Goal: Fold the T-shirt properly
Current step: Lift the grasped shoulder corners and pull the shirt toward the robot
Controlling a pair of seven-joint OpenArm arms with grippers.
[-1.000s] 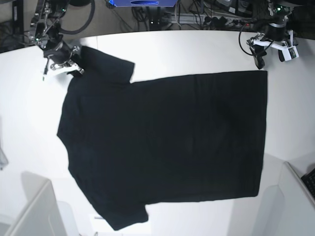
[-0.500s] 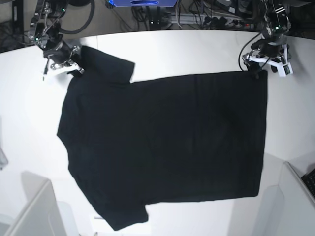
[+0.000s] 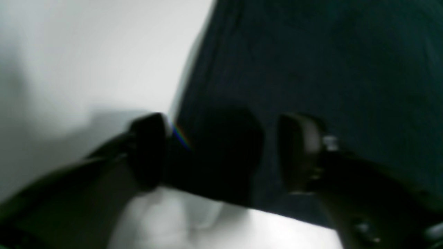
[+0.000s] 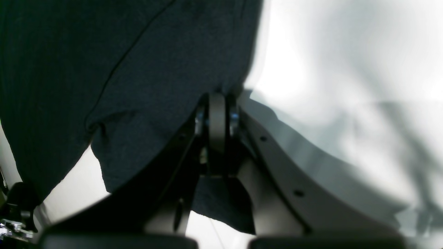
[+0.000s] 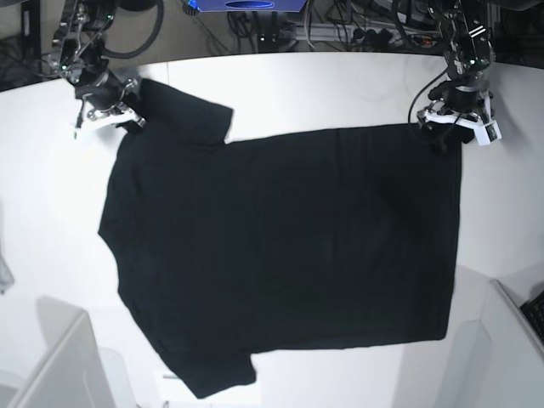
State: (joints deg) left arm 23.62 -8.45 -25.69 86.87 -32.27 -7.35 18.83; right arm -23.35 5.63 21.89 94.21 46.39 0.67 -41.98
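Observation:
The black T-shirt (image 5: 280, 255) lies spread flat on the white table (image 5: 340, 85), print hidden. My right gripper (image 5: 127, 119) is at the far-left sleeve. In the right wrist view its fingers (image 4: 217, 114) are pressed together, shut on the sleeve cloth (image 4: 104, 69). My left gripper (image 5: 446, 136) sits at the shirt's far-right hem corner. In the blurred left wrist view its two fingers (image 3: 148, 148) stand apart, with the corner of the dark cloth (image 3: 311, 52) lying between them. The left gripper (image 3: 221, 152) is open.
A white bin (image 5: 59, 365) stands at the near left and another white box (image 5: 501, 340) at the near right. Cables and a blue object (image 5: 246, 7) line the back edge beyond the table.
My left arm has moved a little sideways and lowered toward the shirt's hem corner. The right arm and the shirt have stayed still.

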